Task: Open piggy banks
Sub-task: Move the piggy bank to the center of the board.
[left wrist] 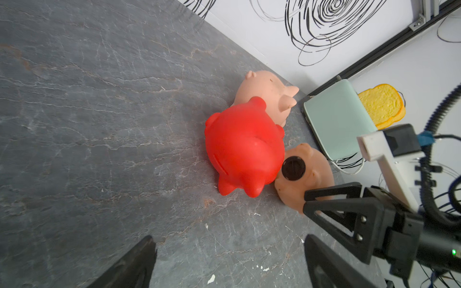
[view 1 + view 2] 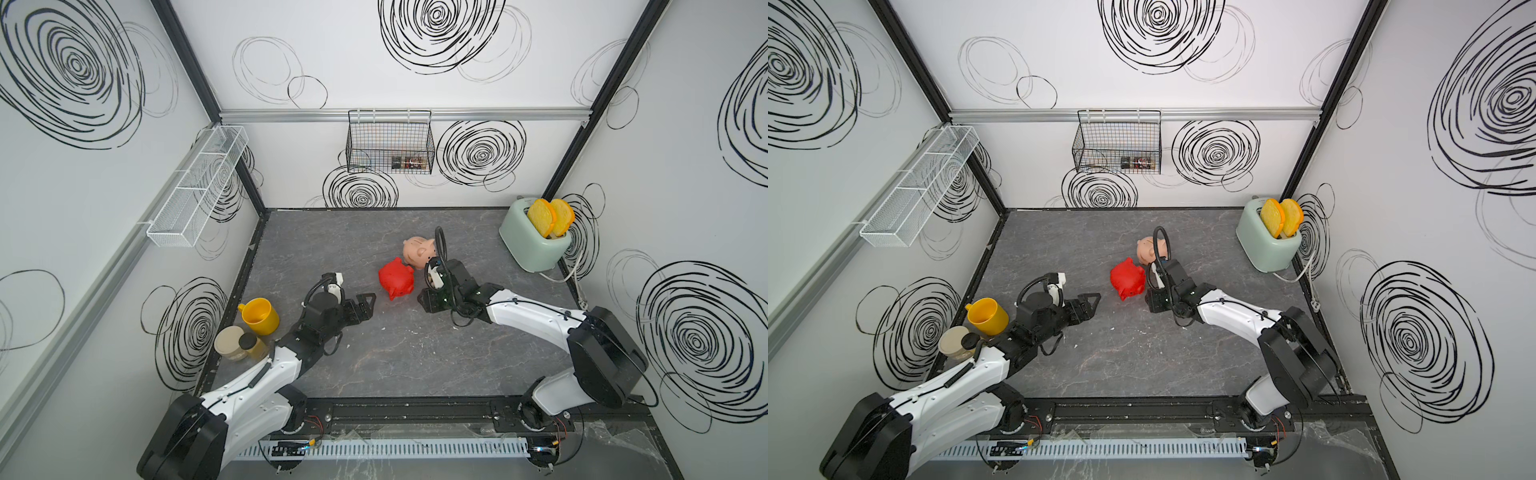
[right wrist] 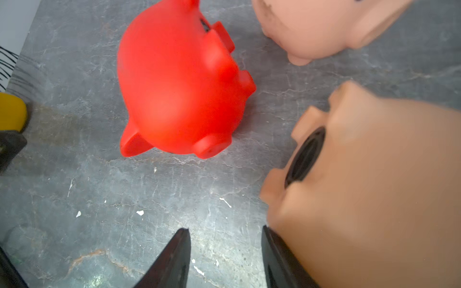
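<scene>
Progress looks like zero so far: red pig [image 2: 397,279], pink pig [image 2: 419,251] and tan pig [image 1: 306,174] huddle mid-table [image 2: 374,365], tan pig's plug [image 1: 293,167] still in, right hand [image 3: 224,229] half open beside it gripping nothing, left hand [image 1: 229,239] wide open, empty.

You have open bench [image 2: 395,353] at the near edge. Red pig [image 2: 397,282], pink pig [image 2: 417,249], tan pig [image 1: 316,174]: 3 bodies, only narrow gaps.

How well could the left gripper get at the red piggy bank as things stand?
Probably yes. The left gripper stands open and points at the red piggy bank, with only bare table between them. The pale pink pig and the peach-tan pig lie beyond it.
</scene>
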`<action>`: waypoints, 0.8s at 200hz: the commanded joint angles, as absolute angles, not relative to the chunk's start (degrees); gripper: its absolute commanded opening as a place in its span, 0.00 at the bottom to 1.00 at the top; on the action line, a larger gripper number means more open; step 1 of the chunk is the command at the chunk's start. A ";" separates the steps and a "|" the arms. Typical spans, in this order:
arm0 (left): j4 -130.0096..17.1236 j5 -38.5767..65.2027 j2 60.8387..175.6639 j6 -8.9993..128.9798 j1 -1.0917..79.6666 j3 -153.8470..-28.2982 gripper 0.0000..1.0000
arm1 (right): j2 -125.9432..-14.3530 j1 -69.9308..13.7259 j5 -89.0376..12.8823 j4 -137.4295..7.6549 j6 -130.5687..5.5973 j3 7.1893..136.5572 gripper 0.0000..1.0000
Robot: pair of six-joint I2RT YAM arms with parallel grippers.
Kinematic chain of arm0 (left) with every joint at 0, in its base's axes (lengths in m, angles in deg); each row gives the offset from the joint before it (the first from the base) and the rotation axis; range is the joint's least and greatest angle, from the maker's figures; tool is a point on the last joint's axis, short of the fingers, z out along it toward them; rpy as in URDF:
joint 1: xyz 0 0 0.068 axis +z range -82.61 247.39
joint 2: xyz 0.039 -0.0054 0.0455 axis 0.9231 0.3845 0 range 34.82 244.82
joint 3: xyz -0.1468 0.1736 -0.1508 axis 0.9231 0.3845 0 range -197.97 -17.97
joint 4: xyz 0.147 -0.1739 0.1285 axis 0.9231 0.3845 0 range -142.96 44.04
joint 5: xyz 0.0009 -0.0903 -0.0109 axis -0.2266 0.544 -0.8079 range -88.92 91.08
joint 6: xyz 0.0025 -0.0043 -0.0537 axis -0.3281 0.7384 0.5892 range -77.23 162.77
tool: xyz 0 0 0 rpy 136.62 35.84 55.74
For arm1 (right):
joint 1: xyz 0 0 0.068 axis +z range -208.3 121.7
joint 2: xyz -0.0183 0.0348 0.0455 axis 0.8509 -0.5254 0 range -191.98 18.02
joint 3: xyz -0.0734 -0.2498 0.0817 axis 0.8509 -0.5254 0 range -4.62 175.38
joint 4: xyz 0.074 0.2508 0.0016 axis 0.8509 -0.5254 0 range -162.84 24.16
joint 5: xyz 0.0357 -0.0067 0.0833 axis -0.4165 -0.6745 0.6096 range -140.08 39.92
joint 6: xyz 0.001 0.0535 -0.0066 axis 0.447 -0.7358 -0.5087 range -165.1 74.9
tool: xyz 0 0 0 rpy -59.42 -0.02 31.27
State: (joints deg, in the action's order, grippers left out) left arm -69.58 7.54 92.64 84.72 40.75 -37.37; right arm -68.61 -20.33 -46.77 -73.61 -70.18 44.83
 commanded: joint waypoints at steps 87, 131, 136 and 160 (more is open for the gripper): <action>-77.69 11.68 102.44 84.95 39.61 -43.94 0.96 | -70.12 -26.23 -43.82 -73.31 -71.06 48.35 0.48; -79.13 12.29 106.11 85.44 39.96 -46.11 0.96 | -71.91 -26.14 -43.59 -73.15 -71.41 51.79 0.46; -79.22 12.33 106.55 85.63 40.03 -46.38 0.96 | -72.27 -26.04 -43.36 -73.08 -71.63 52.43 0.46; -80.64 12.60 108.48 86.83 40.38 -47.10 0.96 | -74.49 -25.46 -41.87 -72.45 -72.31 55.73 0.45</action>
